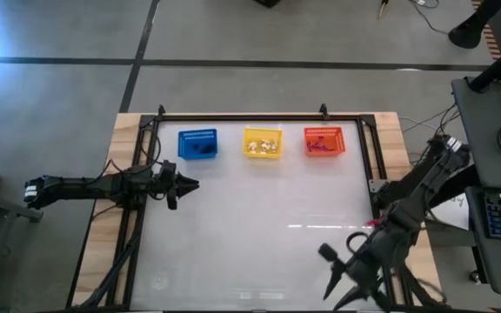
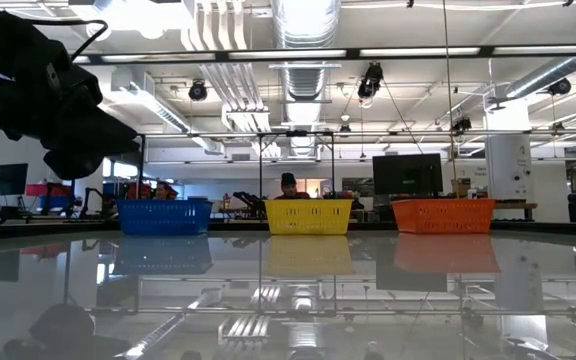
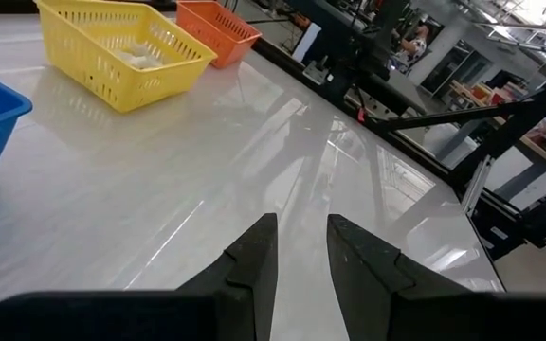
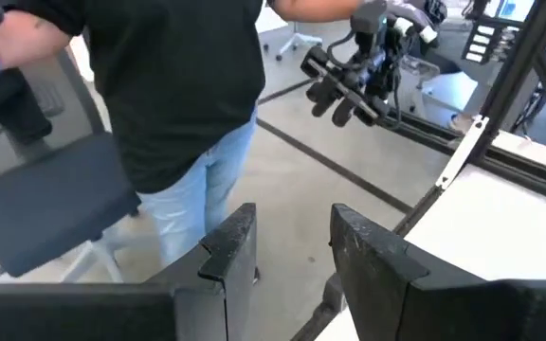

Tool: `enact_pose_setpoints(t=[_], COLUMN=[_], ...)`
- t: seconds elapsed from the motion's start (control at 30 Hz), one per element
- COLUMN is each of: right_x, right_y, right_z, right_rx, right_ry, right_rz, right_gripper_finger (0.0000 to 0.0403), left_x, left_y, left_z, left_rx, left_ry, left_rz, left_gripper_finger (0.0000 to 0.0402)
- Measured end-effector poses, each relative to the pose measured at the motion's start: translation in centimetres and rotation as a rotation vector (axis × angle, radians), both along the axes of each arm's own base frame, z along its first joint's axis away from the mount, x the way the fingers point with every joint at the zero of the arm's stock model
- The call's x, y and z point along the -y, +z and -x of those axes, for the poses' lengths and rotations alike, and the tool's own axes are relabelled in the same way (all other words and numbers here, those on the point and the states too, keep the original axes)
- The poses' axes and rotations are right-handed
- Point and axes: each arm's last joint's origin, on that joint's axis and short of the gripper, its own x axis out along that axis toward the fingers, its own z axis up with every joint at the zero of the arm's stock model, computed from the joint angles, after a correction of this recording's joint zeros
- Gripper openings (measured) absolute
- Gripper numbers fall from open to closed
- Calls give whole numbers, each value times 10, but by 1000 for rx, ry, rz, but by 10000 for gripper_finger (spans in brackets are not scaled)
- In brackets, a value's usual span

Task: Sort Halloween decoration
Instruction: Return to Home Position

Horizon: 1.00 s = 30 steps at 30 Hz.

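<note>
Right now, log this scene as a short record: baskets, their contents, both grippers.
blue basket: left end of the row, dark trinkets inside
yellow basket: middle, white trinkets inside
orange-red basket: right end, purple-looking trinkets inside
left gripper: open, holding nothing, over the left side of the table
right gripper: open, holding nothing, at the front right corner, facing a person

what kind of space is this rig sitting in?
Probably an open-plan robotics lab or workshop. The ceiling has exposed ducts and strip lights, a monitor stands behind the baskets, and the table sits on a bare grey floor with dark lines.
</note>
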Motion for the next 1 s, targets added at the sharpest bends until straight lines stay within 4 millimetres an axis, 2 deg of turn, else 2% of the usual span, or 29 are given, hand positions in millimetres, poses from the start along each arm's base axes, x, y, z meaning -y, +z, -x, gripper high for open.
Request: enact_pose_setpoints(t=[0.37,0.7,1.0], right_x=[50,82,109], right_y=[-58,-107,-141], right_z=[48,79,105], right_rx=[117,178,219], right_ry=[6,15,17], right_rz=[-98,-139,-169], right_gripper_finger=[128,128,128], left_x=[0,1,1], left_y=[4,10,11], left_z=[2,6,6], left_rx=[46,118,127], left_ry=[0,0,0], left_rz=[-4,-11,-12], left_gripper_finger=[78,78,78])
